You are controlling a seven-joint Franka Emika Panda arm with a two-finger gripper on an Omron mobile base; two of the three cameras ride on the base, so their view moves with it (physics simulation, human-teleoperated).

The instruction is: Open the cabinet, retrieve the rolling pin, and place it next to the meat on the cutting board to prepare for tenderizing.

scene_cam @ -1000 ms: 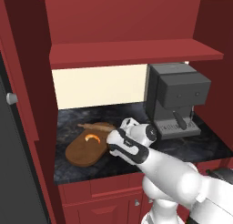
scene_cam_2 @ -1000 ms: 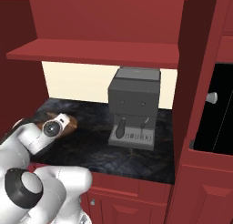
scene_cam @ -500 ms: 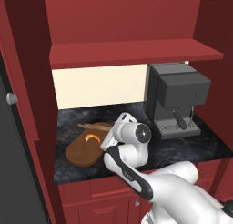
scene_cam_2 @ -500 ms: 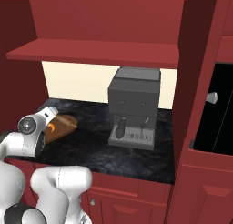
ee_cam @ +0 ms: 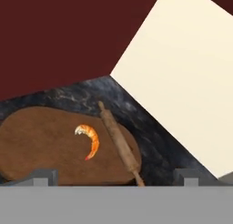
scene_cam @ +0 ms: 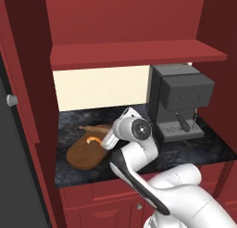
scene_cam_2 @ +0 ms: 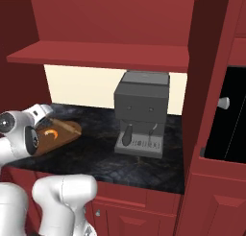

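Two rear base views flanking the arm; shared cutting board [scene_cam: 85, 152], closest in the hand view.

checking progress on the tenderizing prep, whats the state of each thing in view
rolling pin: lying flat on the far edge of the board, beside the meat, not held
meat: resting on the board, apart from the pin
cutting board: flat on the dark counter
pincer: open, empty, off the board
coffee machine: upright on the counter
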